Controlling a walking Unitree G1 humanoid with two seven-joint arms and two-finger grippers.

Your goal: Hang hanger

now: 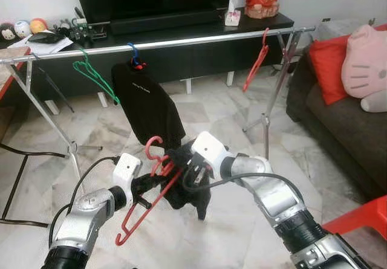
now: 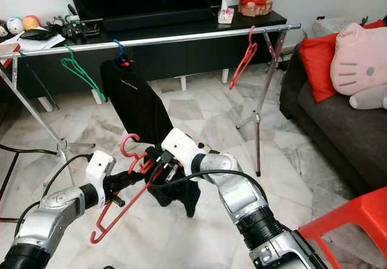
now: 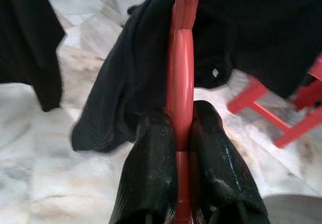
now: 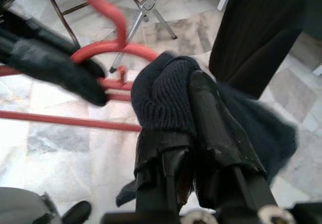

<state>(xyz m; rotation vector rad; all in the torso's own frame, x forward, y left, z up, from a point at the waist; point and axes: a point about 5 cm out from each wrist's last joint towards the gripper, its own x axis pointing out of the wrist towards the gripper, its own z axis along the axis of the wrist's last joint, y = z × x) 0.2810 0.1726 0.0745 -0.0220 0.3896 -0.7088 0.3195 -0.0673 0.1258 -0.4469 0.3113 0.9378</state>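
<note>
I hold a red plastic hanger (image 1: 145,204) low in front of me, hook up. My left gripper (image 1: 145,187) is shut on its arm; the left wrist view shows both black fingers (image 3: 151,168) pinching the red hanger bar (image 3: 180,83). A dark knit garment (image 1: 190,187) is draped over one side of the hanger. My right gripper (image 1: 192,172) is shut on a bunch of that dark garment (image 4: 166,93). Behind stands a silver clothes rail (image 1: 181,41) with a black shirt (image 1: 145,103) on a hanger, a green hanger (image 1: 94,78) and another red hanger (image 1: 257,60).
A black TV cabinet (image 1: 181,30) runs behind the rail. A dark sofa (image 1: 344,124) with a red cushion and a pink plush (image 1: 363,66) is at the right. A red stool (image 1: 363,217) stands near my right arm. The floor is pale marble tile.
</note>
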